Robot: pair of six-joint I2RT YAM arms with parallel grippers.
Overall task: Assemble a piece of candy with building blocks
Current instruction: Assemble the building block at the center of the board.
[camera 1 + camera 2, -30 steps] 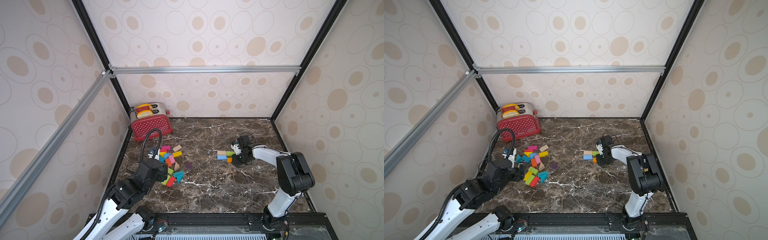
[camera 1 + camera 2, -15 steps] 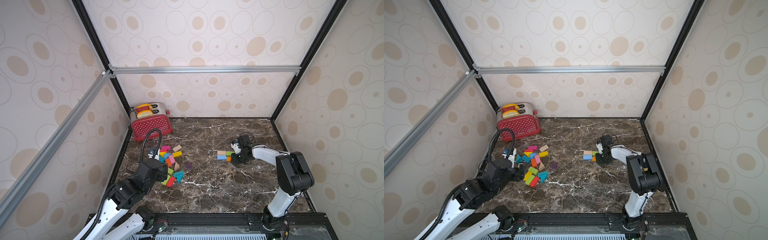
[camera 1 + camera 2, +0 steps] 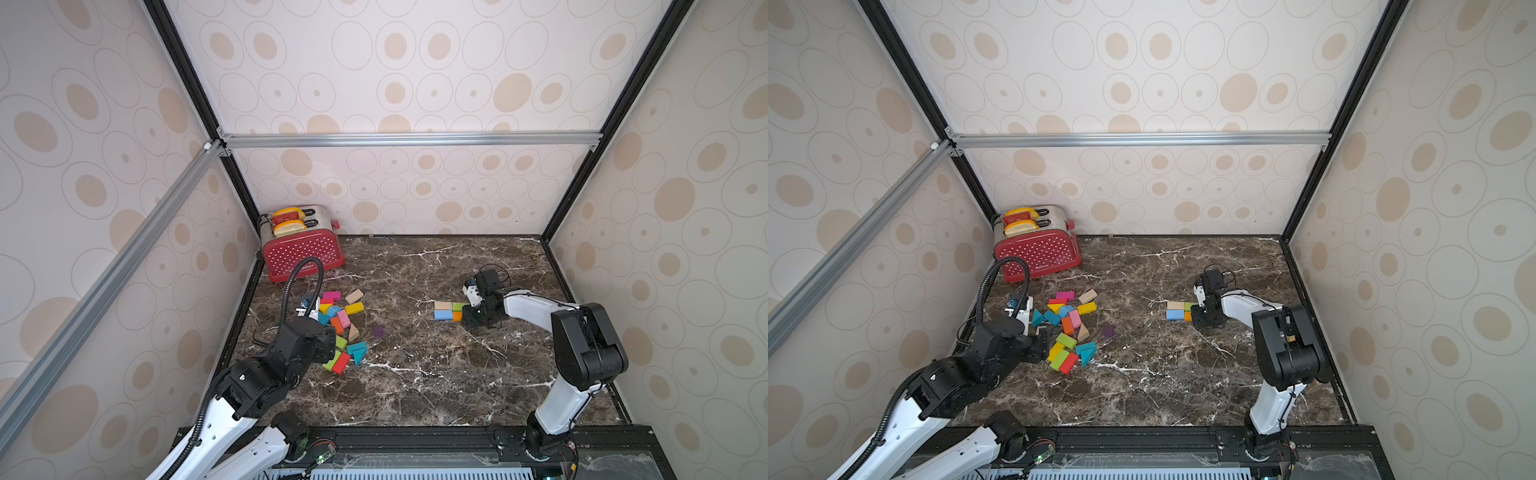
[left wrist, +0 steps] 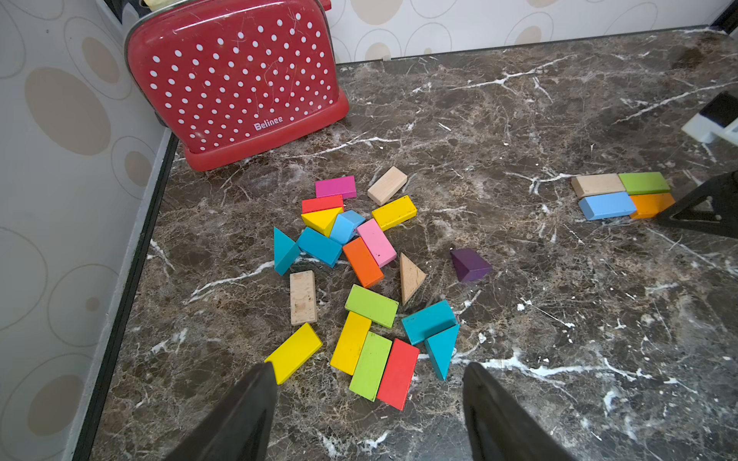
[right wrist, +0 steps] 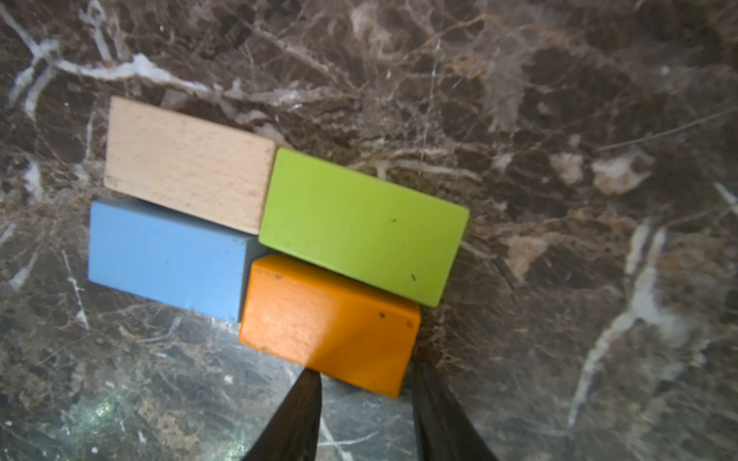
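Your marble tabletop (image 3: 415, 374) carries everything. The red toaster (image 4: 239, 80) stands far beyond the left gripper (image 4: 369, 369), clear of the work and, I'd judge, no part of it. That left gripper hangs well above the table with its jaws spread wide and nothing between them. The loose pile of blocks (image 4: 361, 261) lies straight ahead of its tips, fanning away toward the toaster, and the gripper looks poised there because the pile is its stock to pick from. Well off to its right, at the tips of the right gripper (image 5: 367, 369), sits the four-block slab (image 3: 450, 311). The bare wood block (image 5: 187, 163) and green block (image 5: 359, 227) lie end to end in the row farther from those tips, with the blue block (image 5: 167, 255) and orange block (image 5: 327, 319) in the nearer row, all flat and close-packed. Laid like that, they look meant as the candy's body. The right gripper's jaws stand a little apart, straddling a near corner of the orange block without clamping it. I read that as released, though I cannot tell whether a finger touches the block. The orange block's outer end looks not quite flush with the green one's, which may be why the gripper sits there. What the body lacks, in my judgement, is wrapper ends. The teal wedge (image 4: 441, 347) just ahead of the left tips would suit, as would the purple wedge (image 4: 469, 263) farther ahead, apart from the pile.
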